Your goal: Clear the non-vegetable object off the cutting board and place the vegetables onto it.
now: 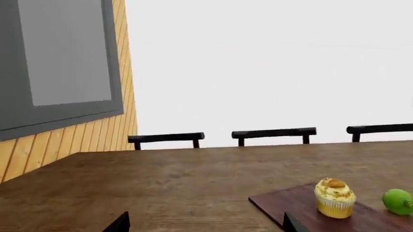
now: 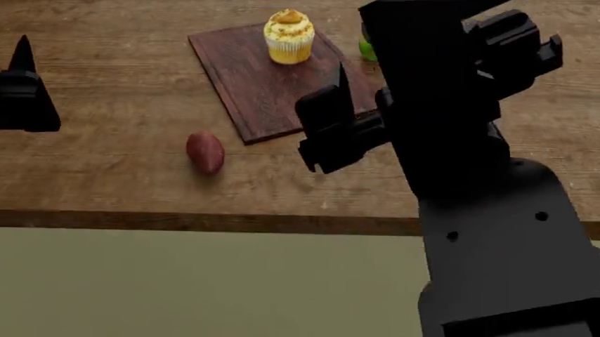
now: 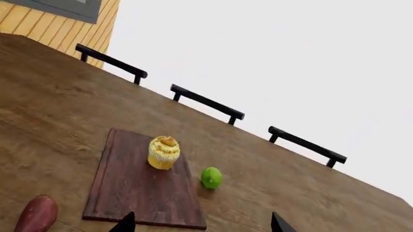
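Note:
The cupcake (image 2: 289, 35) (image 1: 335, 197) (image 3: 164, 152), yellow in a pleated wrapper, stands upright at the far end of the dark cutting board (image 2: 253, 91) (image 3: 129, 188) (image 1: 290, 205). A reddish-brown sweet potato (image 2: 205, 152) (image 3: 37, 214) lies on the tabletop just off the board's near left corner. My left gripper (image 1: 204, 224) is open over bare table, left of the board; one of its fingers (image 2: 21, 56) shows at the head view's left edge. My right gripper (image 3: 202, 223) is open above the board's near right corner, holding nothing.
A smooth green ball (image 3: 211, 177) (image 1: 397, 201) (image 2: 367, 49) rests on the table beside the board's right edge. My right arm (image 2: 459, 161) hides much of the table's right side. Black chair backs (image 1: 273, 132) (image 3: 206, 102) line the far edge. A wall (image 1: 65, 140) rises at the left.

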### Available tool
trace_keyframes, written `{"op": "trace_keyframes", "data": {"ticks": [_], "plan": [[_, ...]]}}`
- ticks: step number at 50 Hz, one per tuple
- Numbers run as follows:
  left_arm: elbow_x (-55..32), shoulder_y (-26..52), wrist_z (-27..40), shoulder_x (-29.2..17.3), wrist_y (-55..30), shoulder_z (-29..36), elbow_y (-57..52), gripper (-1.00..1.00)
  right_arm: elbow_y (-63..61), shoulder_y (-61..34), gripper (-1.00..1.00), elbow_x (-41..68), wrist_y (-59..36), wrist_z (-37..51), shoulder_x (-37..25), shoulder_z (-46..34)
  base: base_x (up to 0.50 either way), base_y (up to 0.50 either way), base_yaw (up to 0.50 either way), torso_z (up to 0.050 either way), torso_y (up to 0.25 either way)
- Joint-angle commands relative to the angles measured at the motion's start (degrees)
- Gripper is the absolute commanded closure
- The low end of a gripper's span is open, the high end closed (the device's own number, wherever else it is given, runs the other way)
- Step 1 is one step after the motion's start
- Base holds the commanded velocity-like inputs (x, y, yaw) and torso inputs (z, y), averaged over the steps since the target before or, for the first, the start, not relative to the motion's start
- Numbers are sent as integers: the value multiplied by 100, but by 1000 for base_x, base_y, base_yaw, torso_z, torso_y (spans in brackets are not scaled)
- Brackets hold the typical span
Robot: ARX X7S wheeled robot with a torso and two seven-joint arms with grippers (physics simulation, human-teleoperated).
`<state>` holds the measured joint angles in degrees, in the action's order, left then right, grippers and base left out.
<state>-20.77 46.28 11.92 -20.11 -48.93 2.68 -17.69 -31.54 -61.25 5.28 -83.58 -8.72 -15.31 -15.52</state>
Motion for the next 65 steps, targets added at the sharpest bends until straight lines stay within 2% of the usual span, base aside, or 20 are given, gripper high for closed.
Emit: {"op": "trace_keyframes", "data": {"ticks": [1,13,65], "plan": [[19,1383,-264,-44,-362,347,1024,-100,1658,-900,-100,153,495,-336,76,287,500,-8,0,0,0],[-42,1626,-317,-64,-453,364,1061,-100,1831,-935,-100,175,473,-354,-13,317,500,-76,0,0,0],[-163,1685,-288,-112,-520,376,1005,-100,1503,-575,-100,384,287,-371,-60,202,500,-21,0,0,1]]}}
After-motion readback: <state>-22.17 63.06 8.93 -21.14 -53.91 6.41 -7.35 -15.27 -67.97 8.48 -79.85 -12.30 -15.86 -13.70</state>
